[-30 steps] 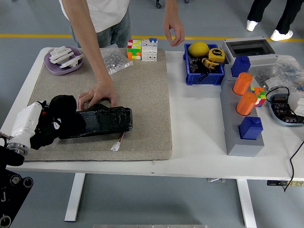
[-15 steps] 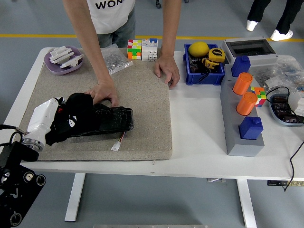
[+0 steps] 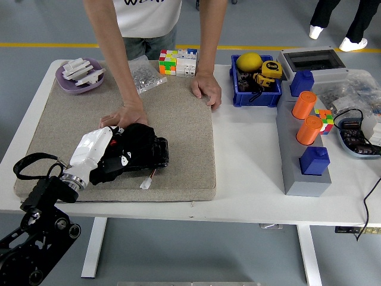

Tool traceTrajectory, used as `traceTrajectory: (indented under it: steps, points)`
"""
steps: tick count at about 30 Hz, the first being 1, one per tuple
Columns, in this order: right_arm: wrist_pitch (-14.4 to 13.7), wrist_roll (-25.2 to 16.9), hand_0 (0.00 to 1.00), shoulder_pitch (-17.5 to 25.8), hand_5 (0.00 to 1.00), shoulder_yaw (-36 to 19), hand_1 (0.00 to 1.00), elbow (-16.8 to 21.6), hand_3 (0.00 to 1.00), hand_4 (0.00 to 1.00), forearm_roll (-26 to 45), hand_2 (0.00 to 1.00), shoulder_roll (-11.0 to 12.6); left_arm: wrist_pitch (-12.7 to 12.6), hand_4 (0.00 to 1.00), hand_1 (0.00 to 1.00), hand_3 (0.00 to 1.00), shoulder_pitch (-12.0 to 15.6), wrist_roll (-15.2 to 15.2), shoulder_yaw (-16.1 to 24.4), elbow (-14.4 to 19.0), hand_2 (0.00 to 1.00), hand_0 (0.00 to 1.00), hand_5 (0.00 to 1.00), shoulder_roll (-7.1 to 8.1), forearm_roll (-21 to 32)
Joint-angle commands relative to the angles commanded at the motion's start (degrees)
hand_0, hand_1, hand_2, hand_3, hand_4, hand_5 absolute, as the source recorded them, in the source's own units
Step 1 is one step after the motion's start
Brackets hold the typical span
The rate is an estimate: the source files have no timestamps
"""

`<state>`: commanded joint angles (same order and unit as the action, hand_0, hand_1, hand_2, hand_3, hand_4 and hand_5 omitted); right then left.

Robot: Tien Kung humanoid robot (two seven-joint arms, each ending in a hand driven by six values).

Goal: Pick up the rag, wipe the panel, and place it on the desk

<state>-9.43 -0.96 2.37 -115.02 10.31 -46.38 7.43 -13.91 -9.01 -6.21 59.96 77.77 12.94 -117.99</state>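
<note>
Rag (image 3: 138,143) gripped in left hand (image 3: 110,156) fingers on panel (image 3: 156,152), blue bin (image 3: 256,95) holding tape measure (image 3: 270,68)

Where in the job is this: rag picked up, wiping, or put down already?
Picked up: the left hand holds the black rag. In hand: it presses the rag on the black panel on the mat, while a person's hand rests beside the panel. Left: setting the rag on the desk.

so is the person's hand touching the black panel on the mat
Cannot tell. In the head view the person's hand lies flat on the mat right at the far edge of the black panel, but the robot's left hand and rag hide the join.
</note>
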Motion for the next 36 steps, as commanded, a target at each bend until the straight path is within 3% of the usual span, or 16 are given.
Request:
traceTrajectory:
  steps: [10,17,27,36]
  points:
    - [0.1,0.0,0.703,-0.1,0.435,-0.1,0.612,0.0,0.57,0.982,-0.2,0.587,0.1,0.1,0.277,0.36,0.503,-2.5,-0.8,-6.8,1.4,0.534,0.298,0.002,-0.36,-0.1]
    - [0.4,-0.1,0.7,-0.2,0.434,-0.5,0.612,0.0,0.57,0.983,-0.6,0.588,0.1,0.0,0.276,0.359,0.503,-4.0,-1.1,-9.4,1.7,0.532,0.298,0.002,-0.71,-0.4]
    - [0.4,-0.1,0.698,-0.1,0.434,-0.5,0.612,0.0,0.57,0.986,-0.6,0.587,0.1,-0.5,0.28,0.359,0.502,-3.8,-0.7,-7.4,0.0,0.532,0.298,0.002,-0.87,-0.8]
    - [0.5,-0.2,0.699,0.0,0.434,-2.0,0.612,0.0,0.57,0.987,-2.3,0.587,0.1,-0.7,0.279,0.359,0.502,-2.3,-0.6,-3.0,-0.7,0.53,0.298,0.002,-0.37,-1.4]
